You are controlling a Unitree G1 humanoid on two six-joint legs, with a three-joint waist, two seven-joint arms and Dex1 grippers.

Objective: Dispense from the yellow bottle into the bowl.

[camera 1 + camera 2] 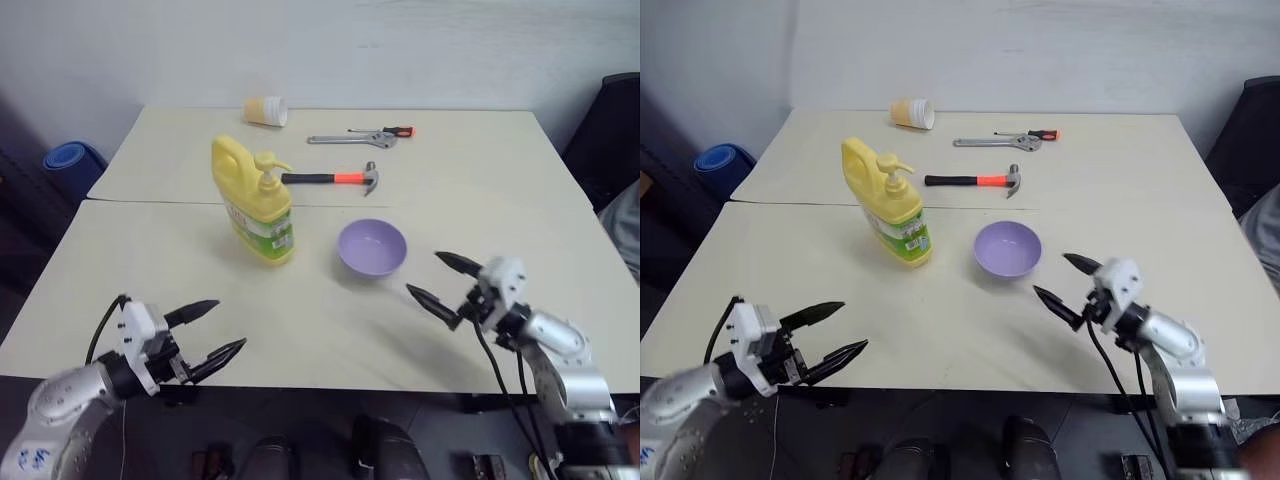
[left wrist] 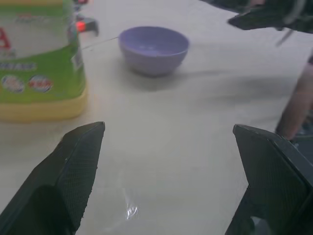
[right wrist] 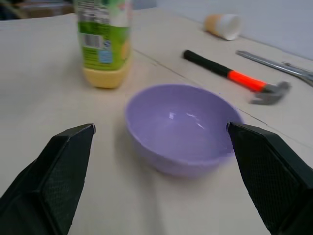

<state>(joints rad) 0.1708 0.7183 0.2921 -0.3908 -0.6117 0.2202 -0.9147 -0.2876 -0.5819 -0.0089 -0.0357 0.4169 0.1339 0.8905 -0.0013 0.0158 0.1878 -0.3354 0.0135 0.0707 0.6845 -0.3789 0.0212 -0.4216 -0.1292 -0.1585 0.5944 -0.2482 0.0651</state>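
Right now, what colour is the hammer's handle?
The hammer handle is black with an orange band near the head, clearest in the right wrist view.

bare table (image 1: 300, 320) before yellow bottle (image 1: 255, 205) | bowl (image 1: 372, 247) | unobstructed

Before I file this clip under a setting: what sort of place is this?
Probably a lab or workshop test bench, not a kitchen: plain pale tables pushed against a bare wall, with a hammer and adjustable wrench lying beside the yellow bottle and bowl.
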